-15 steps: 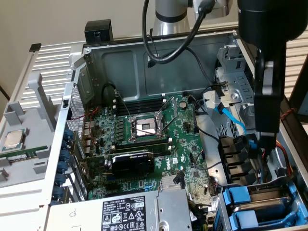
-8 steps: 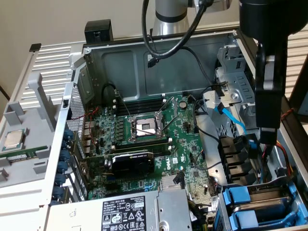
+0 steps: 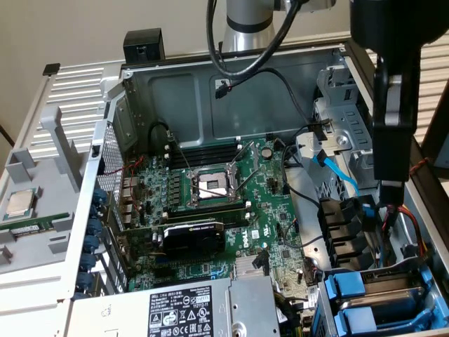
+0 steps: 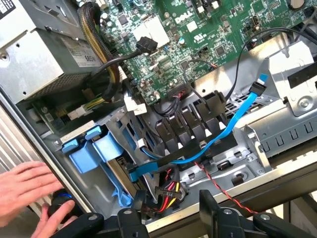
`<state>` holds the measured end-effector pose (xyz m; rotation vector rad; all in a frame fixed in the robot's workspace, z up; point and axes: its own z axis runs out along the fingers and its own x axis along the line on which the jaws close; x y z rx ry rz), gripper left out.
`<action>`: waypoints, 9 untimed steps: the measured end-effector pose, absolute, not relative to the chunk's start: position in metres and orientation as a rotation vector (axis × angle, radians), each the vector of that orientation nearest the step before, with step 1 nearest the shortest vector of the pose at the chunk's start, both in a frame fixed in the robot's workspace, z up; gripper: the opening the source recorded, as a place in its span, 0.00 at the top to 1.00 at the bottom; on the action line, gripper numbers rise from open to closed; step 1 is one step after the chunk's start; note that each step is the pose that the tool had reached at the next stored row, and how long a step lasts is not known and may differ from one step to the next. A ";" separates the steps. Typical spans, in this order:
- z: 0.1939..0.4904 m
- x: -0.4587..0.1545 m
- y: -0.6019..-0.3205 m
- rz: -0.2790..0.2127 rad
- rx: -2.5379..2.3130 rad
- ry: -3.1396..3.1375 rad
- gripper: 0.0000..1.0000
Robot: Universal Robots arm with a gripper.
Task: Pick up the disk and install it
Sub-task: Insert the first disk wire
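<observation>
My pincer (image 4: pixel 173 224) is spread wide and holds nothing; in the wrist view I see wires and the bay's metal through the gap between its two dark fingers (image 4: pixel 132 220). In the exterior view it hangs at the right of the frame, above the right side of the open case (image 3: pixel 140 91).

The disk (image 3: pixel 351 288), as far as I can make out, sits in the drive bay at the lower right of the exterior view, framed by its blue carrier; a second blue carrier (image 3: pixel 354 324) lies just below it, and I cannot tell for sure which of the two is mine. In the wrist view a blue carrier (image 4: pixel 91 151) shows in the bay, close under my fingers, with a blue cable (image 4: pixel 233 126) running past it.

I judge the picking up and the placing largely done, since the disk is out of my grip and in the bay; whether it is pushed fully home I cannot see.

A person's hand (image 4: pixel 25 193) rests at the case edge, just beside the carrier.
</observation>
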<state>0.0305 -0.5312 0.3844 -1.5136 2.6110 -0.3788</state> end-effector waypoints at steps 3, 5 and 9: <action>0.389 0.030 -0.531 -0.369 -1.512 2.610 0.45; 0.392 0.031 -0.532 -0.362 -1.510 2.609 0.45; 0.399 0.033 -0.535 -0.344 -1.508 2.608 0.45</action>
